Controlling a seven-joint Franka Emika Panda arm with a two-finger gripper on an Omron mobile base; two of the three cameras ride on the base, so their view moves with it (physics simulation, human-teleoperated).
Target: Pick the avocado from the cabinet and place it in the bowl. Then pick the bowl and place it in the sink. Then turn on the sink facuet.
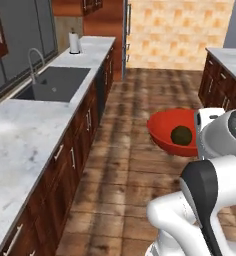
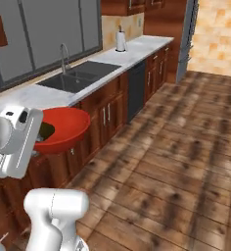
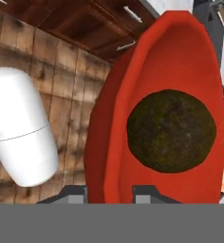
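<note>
1. The gripper [image 3: 109, 192] clamps the rim of the glossy red bowl [image 3: 180, 61], one finger either side, holding it aloft over the plank floor [image 1: 140, 150].
2. The dark, rough-skinned avocado [image 3: 171, 130] rests inside the bowl, just ahead of the gripper.
3. Beyond, the marbled worktop [image 1: 25, 135] carries the dark sink [image 1: 57, 82] and arched sink facuet [image 1: 35, 60].

- No text, label, brand, number or sign can be read in any view.
- The bowl [image 3: 175, 71], avocado [image 3: 171, 130] and table [image 1: 25, 130] carry no readable markings.
</note>
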